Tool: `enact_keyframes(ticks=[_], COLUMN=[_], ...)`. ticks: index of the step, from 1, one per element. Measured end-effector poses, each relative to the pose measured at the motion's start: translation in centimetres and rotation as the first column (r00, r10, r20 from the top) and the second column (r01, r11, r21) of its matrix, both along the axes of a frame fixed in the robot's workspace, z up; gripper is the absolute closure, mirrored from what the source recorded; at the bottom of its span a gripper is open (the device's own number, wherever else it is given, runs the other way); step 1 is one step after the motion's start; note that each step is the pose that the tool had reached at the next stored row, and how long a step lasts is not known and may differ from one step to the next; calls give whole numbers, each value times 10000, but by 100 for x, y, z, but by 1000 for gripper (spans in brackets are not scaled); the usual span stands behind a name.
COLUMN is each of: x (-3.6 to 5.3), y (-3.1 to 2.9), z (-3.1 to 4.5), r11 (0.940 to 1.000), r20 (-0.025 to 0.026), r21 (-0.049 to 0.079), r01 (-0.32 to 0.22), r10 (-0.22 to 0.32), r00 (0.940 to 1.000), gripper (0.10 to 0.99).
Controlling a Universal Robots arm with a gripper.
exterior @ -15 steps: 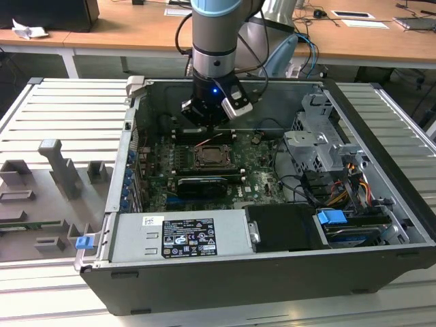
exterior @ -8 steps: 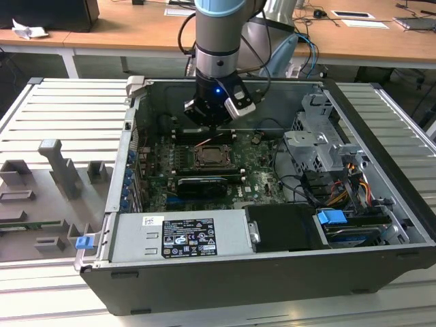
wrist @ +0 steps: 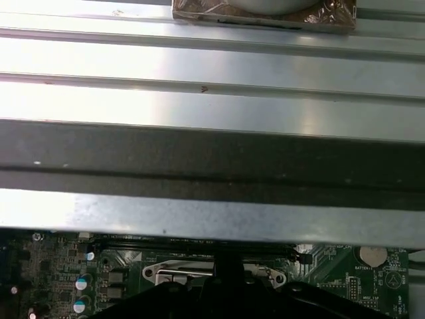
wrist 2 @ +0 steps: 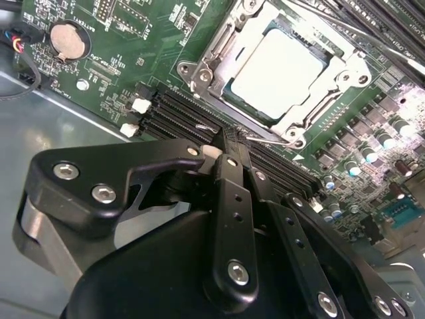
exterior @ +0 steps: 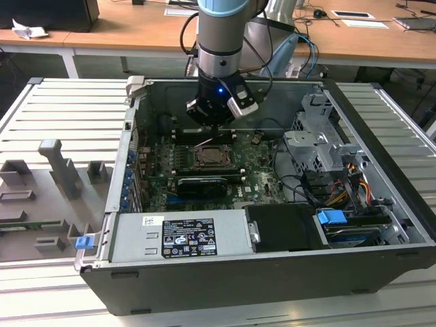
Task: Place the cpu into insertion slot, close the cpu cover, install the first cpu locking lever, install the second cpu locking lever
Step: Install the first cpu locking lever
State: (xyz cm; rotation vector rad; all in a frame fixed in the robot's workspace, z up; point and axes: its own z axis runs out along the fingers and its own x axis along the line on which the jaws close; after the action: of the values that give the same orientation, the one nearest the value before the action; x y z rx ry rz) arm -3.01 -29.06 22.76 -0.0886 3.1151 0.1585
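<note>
The cpu (wrist 2: 275,70) lies flat in the insertion slot (exterior: 212,157), its pale metal face up. The silver cpu cover (wrist 2: 224,50) is folded down around it, and the chip shows through the window. My gripper (wrist 2: 238,143) is shut, its tips just outside the socket's edge, over the black memory slots. A thin wire locking lever (wrist 2: 269,138) runs along that edge right beside the tips; I cannot tell whether they touch it. In the exterior view the gripper (exterior: 212,126) hangs just behind the socket inside the open computer case.
Black memory slots (wrist 2: 179,113) flank the socket. A coin battery (wrist 2: 70,40) sits on the green board. A drive cage (exterior: 317,146) with cables and a power supply (exterior: 180,235) crowd the case. Grey fixtures (exterior: 61,170) stand at the exterior view's left.
</note>
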Motion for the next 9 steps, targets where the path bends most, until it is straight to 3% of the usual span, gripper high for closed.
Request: enact_keyframes(ticks=[9], x=[55], y=[24], z=[-49], r11=[10000], r20=[-1], r21=[0], r01=[-25], r10=[25], r00=[10000], gripper=[980])
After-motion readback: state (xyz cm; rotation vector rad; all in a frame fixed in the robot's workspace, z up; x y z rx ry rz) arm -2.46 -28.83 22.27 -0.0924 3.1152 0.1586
